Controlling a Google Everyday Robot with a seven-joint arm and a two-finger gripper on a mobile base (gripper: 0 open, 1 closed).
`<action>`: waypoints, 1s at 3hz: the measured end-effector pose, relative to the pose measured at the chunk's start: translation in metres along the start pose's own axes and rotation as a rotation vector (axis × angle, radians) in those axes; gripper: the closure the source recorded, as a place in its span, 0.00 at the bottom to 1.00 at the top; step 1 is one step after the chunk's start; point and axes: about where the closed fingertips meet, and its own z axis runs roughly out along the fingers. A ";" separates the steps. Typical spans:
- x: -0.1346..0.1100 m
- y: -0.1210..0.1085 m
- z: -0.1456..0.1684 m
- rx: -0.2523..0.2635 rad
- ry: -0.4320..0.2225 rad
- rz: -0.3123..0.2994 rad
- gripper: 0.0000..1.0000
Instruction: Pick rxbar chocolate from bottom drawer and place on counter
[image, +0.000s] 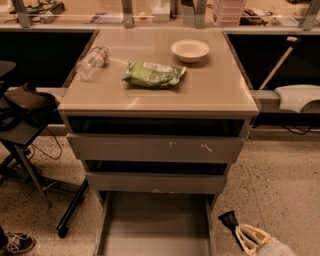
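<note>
Grey drawer cabinet seen from the front and above. The counter (215, 97) carries a crinkled green snack bag (154, 74) near its middle; a pale bowl (190, 50) stands upright behind and to the right of the bag, apart from it; a clear plastic bottle (92, 62) lies on its side near the left edge. Two narrower drawers (155, 148) sit slightly open below; the bottom drawer (155, 227) stands open, showing a plain grey floor. The gripper (230, 220) hangs low at lower right, beside the bottom drawer and above the speckled floor (280, 185).
</note>
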 end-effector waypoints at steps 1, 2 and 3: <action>0.000 0.000 0.000 0.000 0.000 0.000 1.00; -0.011 -0.006 0.008 0.006 -0.022 -0.002 1.00; -0.090 -0.038 0.012 0.006 -0.076 -0.026 1.00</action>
